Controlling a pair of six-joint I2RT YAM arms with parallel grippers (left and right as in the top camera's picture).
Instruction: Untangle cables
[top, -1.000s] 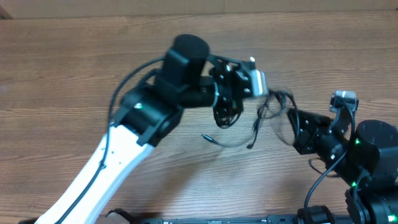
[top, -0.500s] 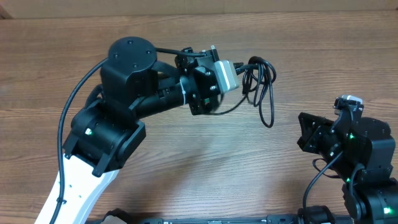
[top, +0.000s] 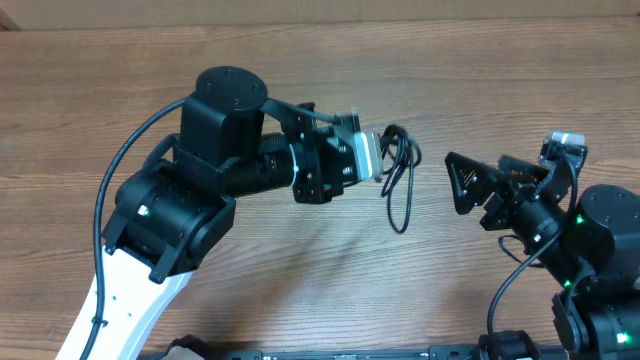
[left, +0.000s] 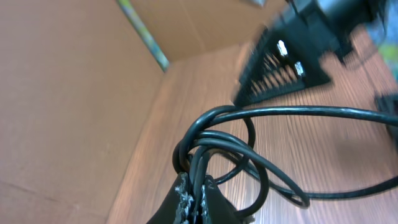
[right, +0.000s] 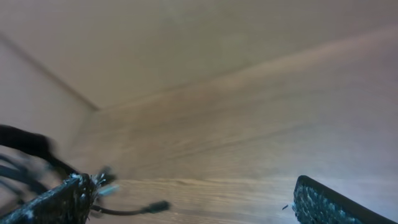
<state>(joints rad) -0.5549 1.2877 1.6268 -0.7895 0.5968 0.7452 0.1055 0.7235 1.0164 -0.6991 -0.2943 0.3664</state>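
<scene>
While the overhead camera is looking down on the wooden tabletop (top: 300, 60), the left fingers (top: 384, 158) are pinching shut on the cables (top: 402, 190). The cables are forming a small black bundle near the middle of the scene, bunched at the grip and trailing one long loop toward the near edge. Whether that loop is touching the wood cannot be told. The right fingers (top: 478, 185) are pointing at the bundle from the right, standing just apart from it and gripping nothing.

Through the left wrist camera, the left fingers (left: 194, 202) are showing at the bottom edge, pressed together with several strands of the cables (left: 219, 124) clamped between them. The strands are curling into overlapping loops above the grip, and one is running off the right edge. Behind them, a ribbed black pad of the right fingers (left: 283, 65) is appearing blurred over the tabletop (left: 199, 81).

Through the right wrist camera, the right fingers are gaping wide, with one finger (right: 53, 202) at lower left and the other finger (right: 329, 205) at lower right. Bare tabletop (right: 249, 124) is showing between them, and nothing is held. A blurred part of the cables (right: 18, 146) is showing at the left edge, and a strand ending in a small plug (right: 155, 206) is sitting just beside the lower-left finger.
</scene>
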